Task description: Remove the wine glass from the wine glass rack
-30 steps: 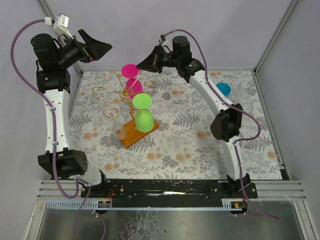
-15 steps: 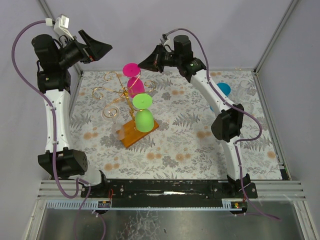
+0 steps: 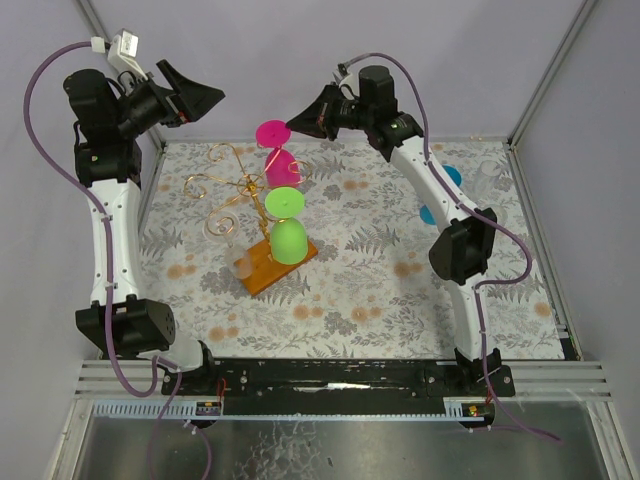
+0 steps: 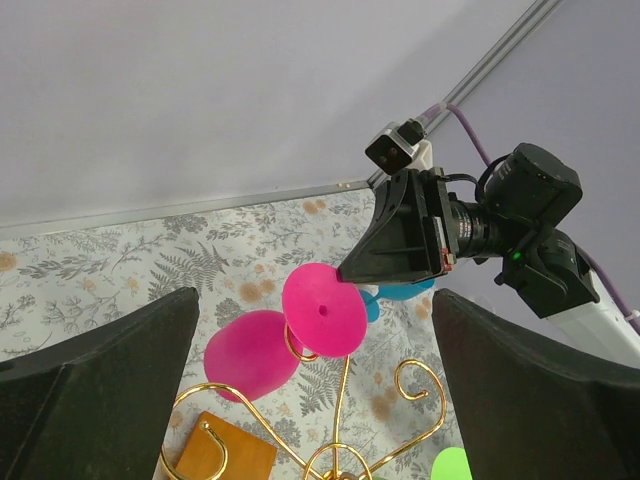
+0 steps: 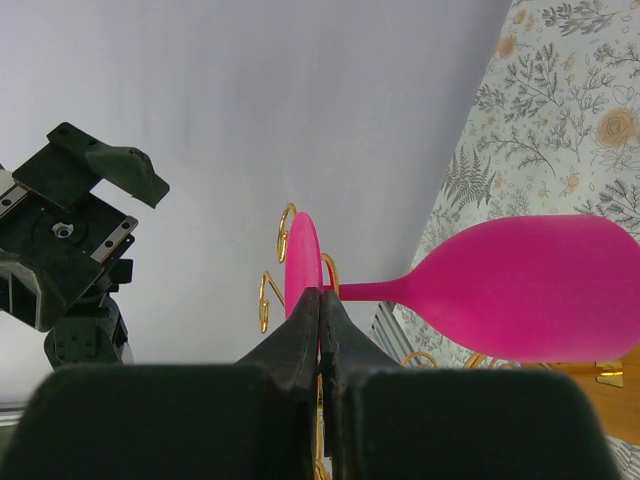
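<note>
The right gripper (image 3: 291, 127) fingers clamp the pink wine glass (image 3: 280, 165) by its foot, to draw it off the wine glass rack (image 3: 262, 271); left gripper (image 3: 211, 97) fingers stand apart.

The pink wine glass (image 5: 530, 290) ran past the wrist view's right edge; the right arm (image 3: 418, 165) partly hid a blue object (image 3: 449, 179).
</note>
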`<move>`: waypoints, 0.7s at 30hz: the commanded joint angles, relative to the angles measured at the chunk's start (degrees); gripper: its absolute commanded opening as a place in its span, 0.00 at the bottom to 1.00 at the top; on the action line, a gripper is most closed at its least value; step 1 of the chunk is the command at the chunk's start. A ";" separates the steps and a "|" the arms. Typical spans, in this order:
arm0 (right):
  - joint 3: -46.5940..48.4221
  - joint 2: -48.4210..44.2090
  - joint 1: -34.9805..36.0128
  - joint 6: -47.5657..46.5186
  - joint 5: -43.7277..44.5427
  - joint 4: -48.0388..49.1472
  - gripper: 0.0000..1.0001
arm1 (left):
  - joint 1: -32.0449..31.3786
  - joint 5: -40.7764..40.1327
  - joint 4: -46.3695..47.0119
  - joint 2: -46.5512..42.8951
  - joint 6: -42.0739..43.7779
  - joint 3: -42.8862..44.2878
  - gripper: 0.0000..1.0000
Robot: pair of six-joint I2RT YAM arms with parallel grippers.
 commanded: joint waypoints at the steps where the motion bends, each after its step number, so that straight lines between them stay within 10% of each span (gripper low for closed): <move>1: -0.07 -4.32 -0.09 1.08 -1.49 3.19 0.00 | 0.52 1.24 3.75 -1.83 -0.37 -0.68 1.00; 21: -7.14 -9.99 0.06 0.89 -4.97 3.99 0.00 | 0.50 1.51 3.62 -1.70 -0.15 -1.00 1.00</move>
